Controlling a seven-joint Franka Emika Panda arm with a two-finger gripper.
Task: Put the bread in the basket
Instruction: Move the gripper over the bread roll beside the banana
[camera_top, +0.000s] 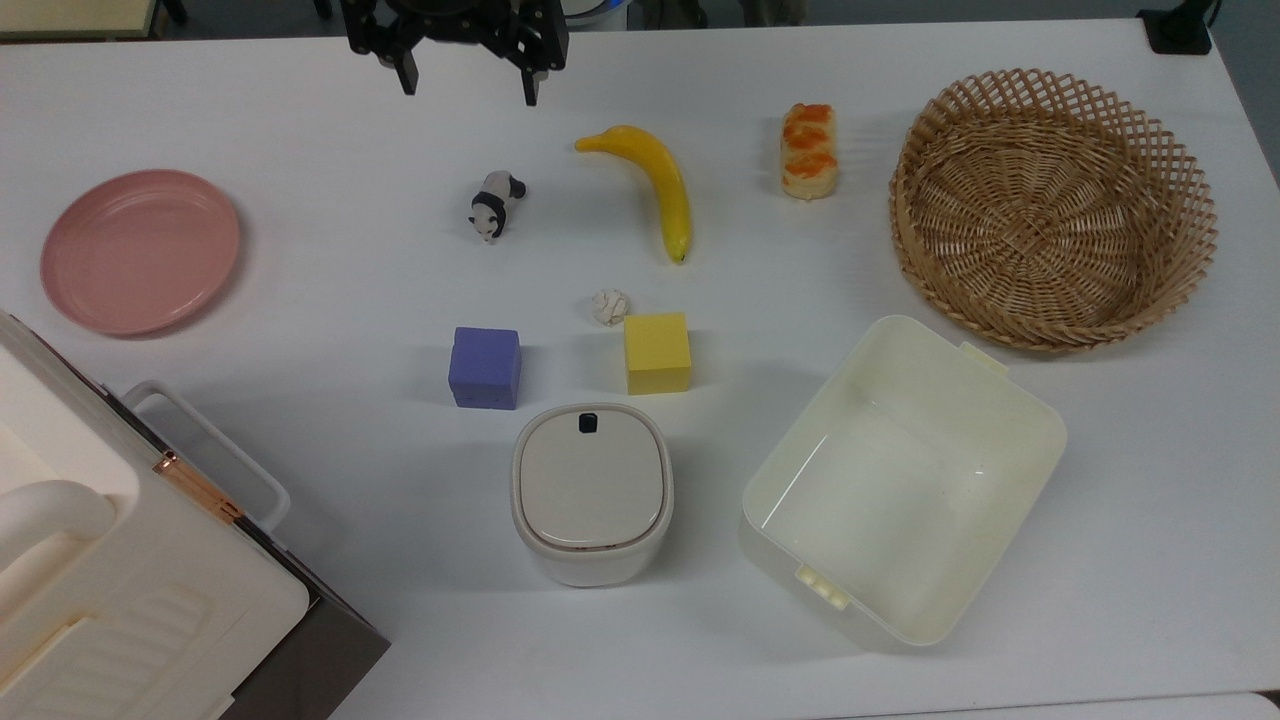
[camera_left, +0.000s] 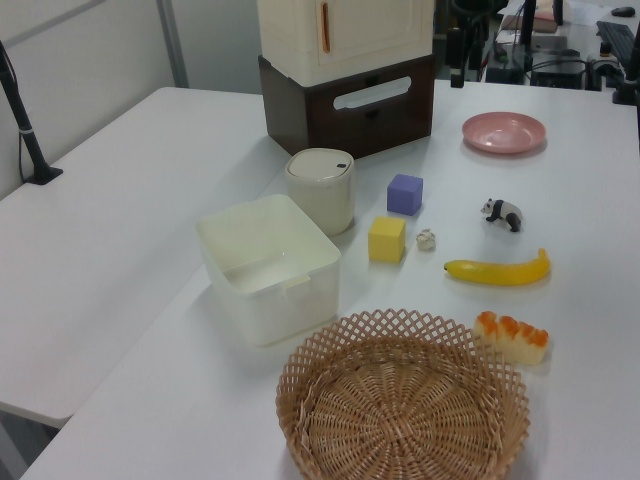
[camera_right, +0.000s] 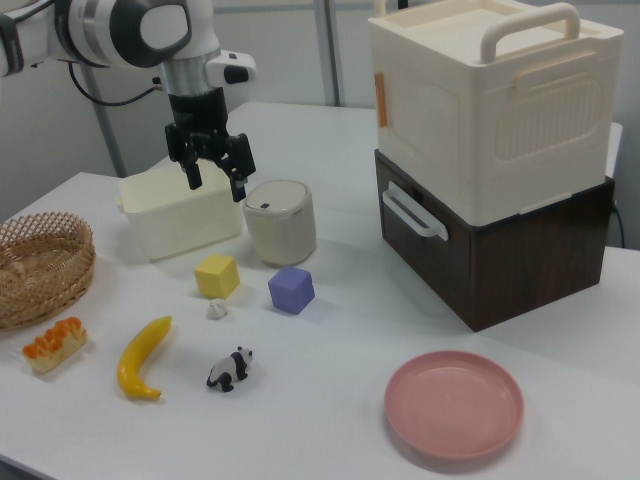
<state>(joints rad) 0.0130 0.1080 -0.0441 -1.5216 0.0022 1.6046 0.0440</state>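
In the top view, your tub (camera_top: 900, 480) sits nearest at 5 o'clock on the bench (camera_top: 1100, 560). Farther up, the basket (camera_top: 1052, 208) lies at 2 o'clock, and the bread (camera_top: 809, 151) rests on the bench just beside its 9 o'clock side, apart from it. The banana (camera_top: 655, 183) is at the bread's 9 o'clock. Farthest, your end effector (camera_top: 467, 88) hangs at 11 o'clock, fingers spread, gripping nothing.

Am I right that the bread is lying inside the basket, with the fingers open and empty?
Not quite: in the top view the bread lies on the table beside the basket, not inside it. The fingers are indeed open and empty.
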